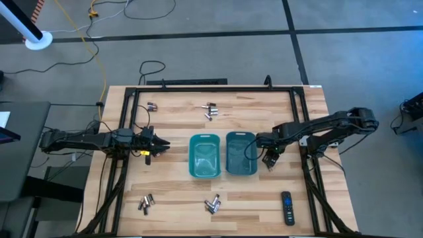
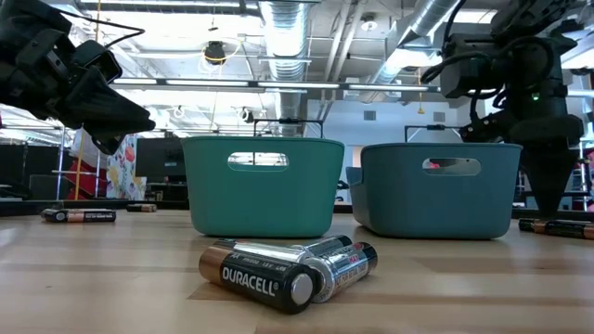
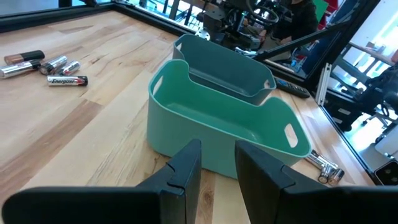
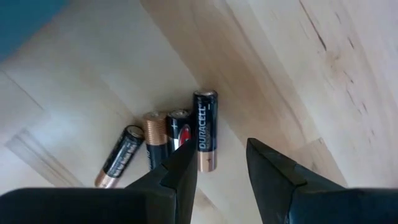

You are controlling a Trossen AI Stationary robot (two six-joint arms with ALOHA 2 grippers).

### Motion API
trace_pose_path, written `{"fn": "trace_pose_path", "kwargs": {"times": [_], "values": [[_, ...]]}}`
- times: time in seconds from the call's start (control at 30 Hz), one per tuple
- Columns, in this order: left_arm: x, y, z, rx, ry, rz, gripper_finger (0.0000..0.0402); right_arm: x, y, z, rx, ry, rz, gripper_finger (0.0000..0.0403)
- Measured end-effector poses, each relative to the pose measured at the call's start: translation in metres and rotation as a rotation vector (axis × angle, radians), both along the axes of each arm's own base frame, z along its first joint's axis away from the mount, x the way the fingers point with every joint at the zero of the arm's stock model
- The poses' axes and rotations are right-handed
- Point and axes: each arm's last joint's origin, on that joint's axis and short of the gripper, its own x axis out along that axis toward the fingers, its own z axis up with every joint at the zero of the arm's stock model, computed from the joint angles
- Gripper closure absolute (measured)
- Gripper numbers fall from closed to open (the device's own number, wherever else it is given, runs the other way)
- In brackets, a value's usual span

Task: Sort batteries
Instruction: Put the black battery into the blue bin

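Two teal bins stand side by side at the table's middle. Batteries lie on their sides in small clusters: at the far left, far middle, near left and near middle. A few dark, copper-ended batteries lie just right of the right bin. My right gripper points down over them, open, with its fingertips above the cluster. My left gripper is open and hovers left of the left bin, with nothing between its fingers.
A black remote control lies near the table's near right corner. A dark frame runs along the table's edges. Bare wood shows between the bins and the battery clusters.
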Motion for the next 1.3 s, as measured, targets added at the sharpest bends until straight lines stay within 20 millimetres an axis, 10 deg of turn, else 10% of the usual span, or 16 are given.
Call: {"fn": "trace_pose_path", "kwargs": {"times": [0.63,1.3], "values": [[0.000,0.000,0.000,0.001,0.000,0.001,0.0307,0.009,0.000,-0.020,0.009,0.086,-0.001,0.0252],[0.000,0.000,0.000,0.002,0.000,0.000,0.0307,0.012,0.000,-0.026,0.013,0.114,-0.010,0.0361]]}}
